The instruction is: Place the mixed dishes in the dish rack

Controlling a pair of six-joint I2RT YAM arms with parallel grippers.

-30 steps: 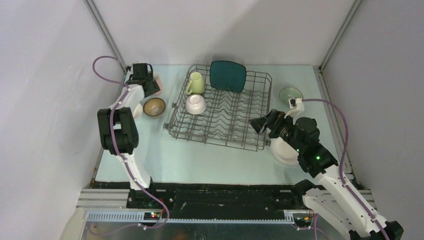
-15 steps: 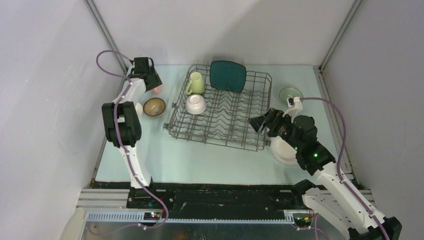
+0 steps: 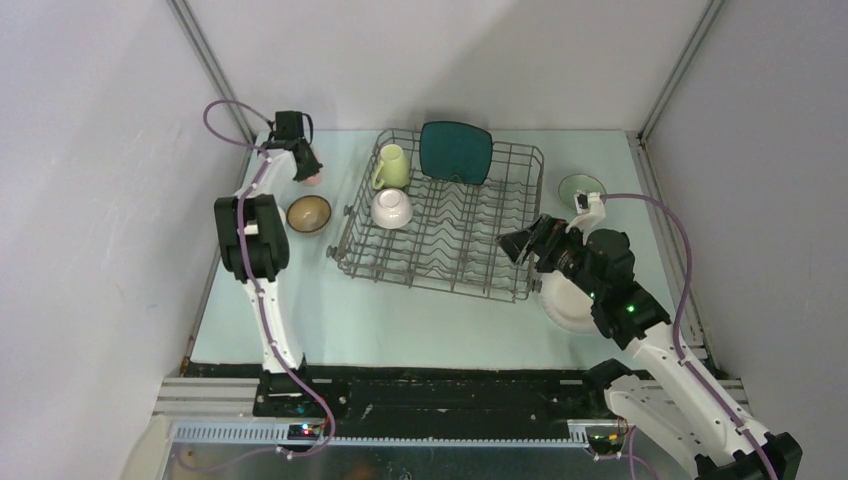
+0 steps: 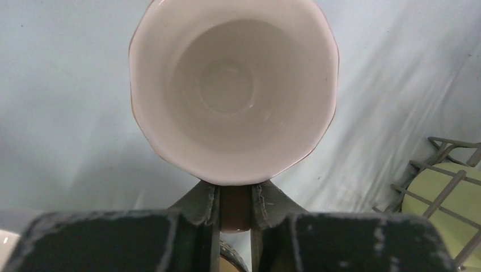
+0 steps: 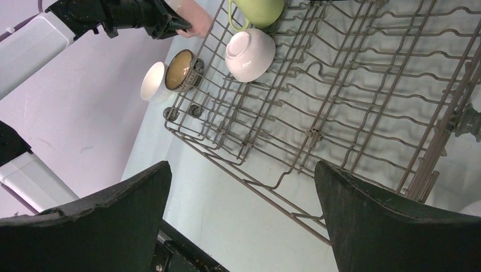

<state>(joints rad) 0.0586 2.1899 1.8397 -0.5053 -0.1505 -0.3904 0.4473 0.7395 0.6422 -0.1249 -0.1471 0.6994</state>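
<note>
My left claw (image 4: 234, 199) is pinched narrow on the handle of the pink cup (image 4: 232, 90), one finger on each side of it. The cup is at the far left corner of the surface (image 3: 400, 320), its mouth turned straight toward my wrist camera, so its long axis runs along the claw's line of sight. I cannot tell whether it is off the surface yet.

What the coming move turns on, as I judge it: the dish rack (image 3: 440, 215) lies to the right of the cup, its far left corner close by, where the yellow-green mug (image 3: 391, 166) already rests among the tines with a white bowl (image 3: 391, 208) just nearer. The left arm is plainly the closer one for this load; free tines lie further toward the middle.

My right claw (image 5: 241, 170) gapes wide and carries nothing, hanging over the rack's near right corner, with the white round plate (image 3: 565, 305) under that arm. The brown bowl (image 3: 308, 213) waits beside the rack's left edge.
</note>
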